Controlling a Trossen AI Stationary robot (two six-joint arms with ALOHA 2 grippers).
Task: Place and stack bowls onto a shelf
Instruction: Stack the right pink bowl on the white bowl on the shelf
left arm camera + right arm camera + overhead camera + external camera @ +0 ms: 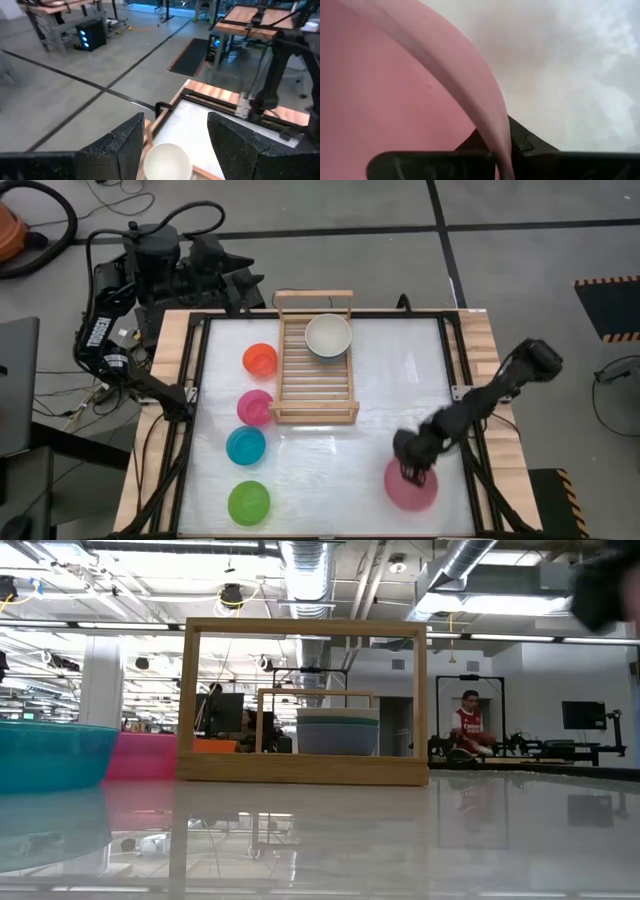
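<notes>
The right gripper [413, 471] pinches the rim of the pink bowl [418, 490] just below it. The left gripper [175, 145] hangs half open behind the table.

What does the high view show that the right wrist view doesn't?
Only the high view shows the wooden shelf with the cream-white bowl on it, the four small bowls in a row beside it, and the left hand parked behind the table. Only the right wrist view shows the rim pinched between the fingers. Both show the right hand shut on the pink bowl.
</notes>
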